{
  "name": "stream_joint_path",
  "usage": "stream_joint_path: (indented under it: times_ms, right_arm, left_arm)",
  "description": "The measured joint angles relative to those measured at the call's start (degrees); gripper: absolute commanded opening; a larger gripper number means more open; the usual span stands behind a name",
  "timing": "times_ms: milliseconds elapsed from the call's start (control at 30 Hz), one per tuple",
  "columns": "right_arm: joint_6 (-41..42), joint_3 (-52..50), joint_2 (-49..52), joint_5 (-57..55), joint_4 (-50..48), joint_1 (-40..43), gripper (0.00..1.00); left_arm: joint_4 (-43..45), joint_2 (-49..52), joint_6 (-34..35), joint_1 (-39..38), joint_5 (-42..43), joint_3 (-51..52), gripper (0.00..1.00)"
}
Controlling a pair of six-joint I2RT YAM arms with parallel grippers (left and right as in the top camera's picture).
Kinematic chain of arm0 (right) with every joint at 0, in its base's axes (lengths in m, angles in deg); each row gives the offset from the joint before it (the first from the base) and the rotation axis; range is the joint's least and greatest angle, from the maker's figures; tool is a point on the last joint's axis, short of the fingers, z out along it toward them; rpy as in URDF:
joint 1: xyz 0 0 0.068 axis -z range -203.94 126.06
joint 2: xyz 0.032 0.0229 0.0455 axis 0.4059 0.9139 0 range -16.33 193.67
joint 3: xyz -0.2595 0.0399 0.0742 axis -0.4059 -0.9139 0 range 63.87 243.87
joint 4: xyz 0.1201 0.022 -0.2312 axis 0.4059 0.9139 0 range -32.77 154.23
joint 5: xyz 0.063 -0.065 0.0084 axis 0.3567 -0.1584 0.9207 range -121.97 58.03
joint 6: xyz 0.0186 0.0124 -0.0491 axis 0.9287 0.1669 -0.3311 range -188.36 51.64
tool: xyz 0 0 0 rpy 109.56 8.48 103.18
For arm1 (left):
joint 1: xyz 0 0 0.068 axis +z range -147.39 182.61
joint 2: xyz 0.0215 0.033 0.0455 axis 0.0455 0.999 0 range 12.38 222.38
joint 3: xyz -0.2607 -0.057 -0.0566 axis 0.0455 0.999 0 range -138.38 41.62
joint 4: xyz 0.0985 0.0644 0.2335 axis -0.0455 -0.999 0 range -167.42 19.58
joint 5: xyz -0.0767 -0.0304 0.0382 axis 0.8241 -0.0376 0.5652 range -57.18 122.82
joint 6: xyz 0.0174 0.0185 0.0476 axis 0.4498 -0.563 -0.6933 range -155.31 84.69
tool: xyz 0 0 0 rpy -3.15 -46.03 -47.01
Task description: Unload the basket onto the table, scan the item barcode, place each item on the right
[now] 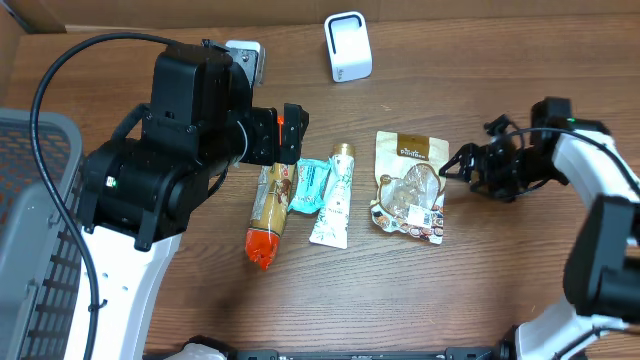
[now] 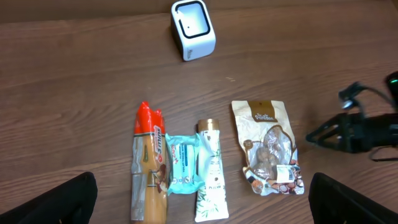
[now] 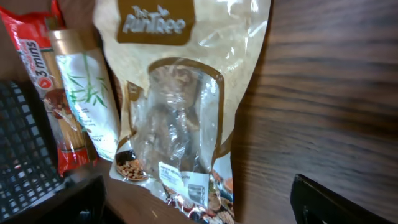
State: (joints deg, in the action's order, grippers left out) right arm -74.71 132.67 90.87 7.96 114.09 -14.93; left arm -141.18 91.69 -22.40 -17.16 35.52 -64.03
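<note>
- Left arm [image 1: 170,170] bulks nearest the overhead lens; its left tool [image 1: 292,132] hangs wide open and empty above the packets.
- Right tool [image 1: 455,165] gapes open too, holding nothing, just beside the nut pouch [image 1: 408,188], which lies flat on the counter [image 1: 500,290], well apart from the white scanner [image 1: 347,46].
- Risk, as I judge it: the slick, floppy film could slide or fold in a pinch, hiding the white label [image 3: 177,173]; the tube [image 1: 333,200] lies near enough to be nudged.

The left arm [image 1: 150,175] and right arm [image 1: 600,190] both reach inward, jaws spread wide, holding nothing.
</note>
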Motion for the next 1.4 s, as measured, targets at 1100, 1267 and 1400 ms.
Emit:
stream_joint_path:
  times_ms: [1100, 1267, 1400]
  right_arm:
    - [4.5, -11.3, 2.7, 8.3, -27.3, -12.2, 0.56]
    - [7.3, -12.3, 3.5, 4.3, -28.3, -15.3, 0.06]
    - [8.2, -12.3, 3.4, 4.7, -28.2, -15.5, 0.04]
  left_arm:
    - [0.0, 0.0, 0.0, 0.0, 0.0, 0.0, 1.0]
    - [0.7, 0.0, 0.0, 0.0, 0.0, 0.0, 1.0]
    - [1.6, 0.0, 0.0, 0.0, 0.0, 0.0, 1.0]
